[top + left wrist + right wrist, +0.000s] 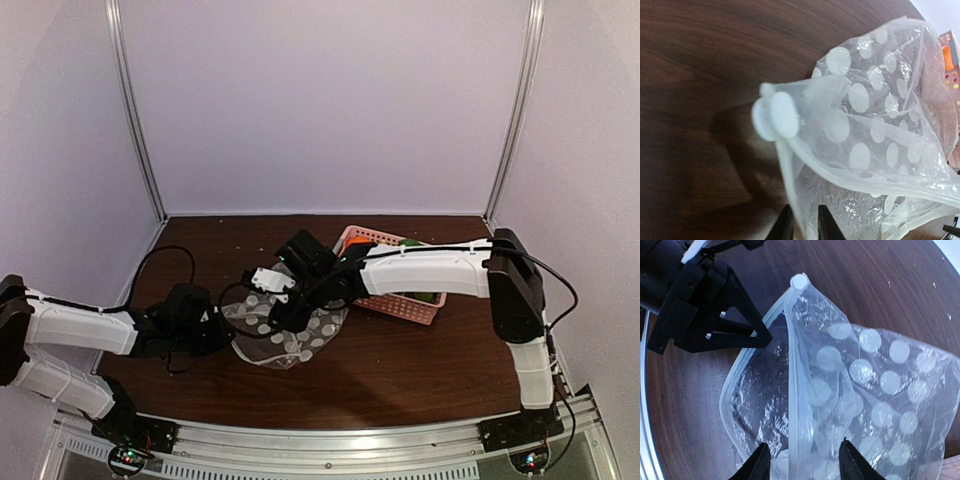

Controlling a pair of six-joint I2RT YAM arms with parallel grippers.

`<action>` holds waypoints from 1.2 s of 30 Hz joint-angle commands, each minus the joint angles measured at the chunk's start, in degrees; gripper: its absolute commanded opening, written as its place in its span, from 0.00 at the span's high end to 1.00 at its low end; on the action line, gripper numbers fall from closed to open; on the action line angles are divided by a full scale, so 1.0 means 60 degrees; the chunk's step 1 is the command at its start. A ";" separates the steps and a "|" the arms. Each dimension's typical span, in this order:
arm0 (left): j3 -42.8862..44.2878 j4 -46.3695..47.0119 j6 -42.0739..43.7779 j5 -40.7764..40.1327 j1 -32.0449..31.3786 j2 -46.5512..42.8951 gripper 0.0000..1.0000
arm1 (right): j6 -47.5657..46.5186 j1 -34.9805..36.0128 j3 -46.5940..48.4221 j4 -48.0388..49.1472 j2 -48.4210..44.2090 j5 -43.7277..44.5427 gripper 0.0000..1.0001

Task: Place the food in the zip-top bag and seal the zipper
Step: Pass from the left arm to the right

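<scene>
Left gripper [805, 227]: jaws narrowly apart astride the zipper [788, 175], below its white slider [776, 116]; whether it grips cannot be told. Right gripper [804, 456]: jaws wide apart, straddling the mouth of the zip-top bag [295, 328], which lies on the dark wooden table [400, 370]. Beyond, the pink basket [400, 302] holds the food [948, 57], orange and green pieces. Pale walls [320, 100] enclose the rear.

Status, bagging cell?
Left gripper astride zip-top bag rim, grip unclear; right gripper open at its mouth. Zipper unsealed, bag looks empty. Nothing blocking.

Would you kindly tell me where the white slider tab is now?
In the left wrist view, the slider tab sits at the mouth corner of the zip-top bag, ahead of the left pincer.
</scene>
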 commanded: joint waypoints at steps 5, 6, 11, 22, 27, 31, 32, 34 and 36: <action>0.0361 0.0536 -0.0116 -0.1052 -0.0042 -0.0262 1.00 | 0.0177 0.0191 0.1669 -0.1004 0.0763 0.1530 0.91; 0.0437 0.0419 -0.0064 -0.1167 -0.0042 -0.0409 1.00 | 0.0162 0.0194 0.1731 -0.1106 0.0741 0.1607 0.97; 0.0854 -0.0127 0.0526 -0.1537 -0.0042 -0.1626 1.00 | 0.0039 0.0194 0.1654 -0.1169 -0.0009 0.1959 1.00; 0.3533 -0.2685 0.2523 -0.2131 -0.0071 -0.2983 1.00 | 0.0195 0.0180 0.2649 -0.1359 -0.1994 0.2667 1.00; 0.3591 -0.2204 0.2536 -0.1477 -0.0120 -0.3098 0.45 | 0.0454 0.0179 0.2436 -0.1160 -0.2277 0.2431 1.00; 0.2967 -0.0981 0.1689 -0.1010 -0.0444 -0.3139 0.39 | 0.0637 0.0176 0.2225 -0.0836 -0.2228 0.2383 1.00; 0.2856 -0.0729 0.1617 -0.0949 -0.0596 -0.3074 0.39 | 0.0657 0.0177 0.2161 -0.0763 -0.2210 0.2384 1.00; 0.2708 -0.0200 0.1625 -0.0942 -0.0974 -0.2934 0.39 | 0.0691 0.0180 0.2069 -0.0626 -0.2170 0.2374 1.00; 0.2696 0.0038 0.1724 -0.1086 -0.1233 -0.2660 0.39 | 0.0706 0.0178 0.2048 -0.0634 -0.2104 0.2254 1.00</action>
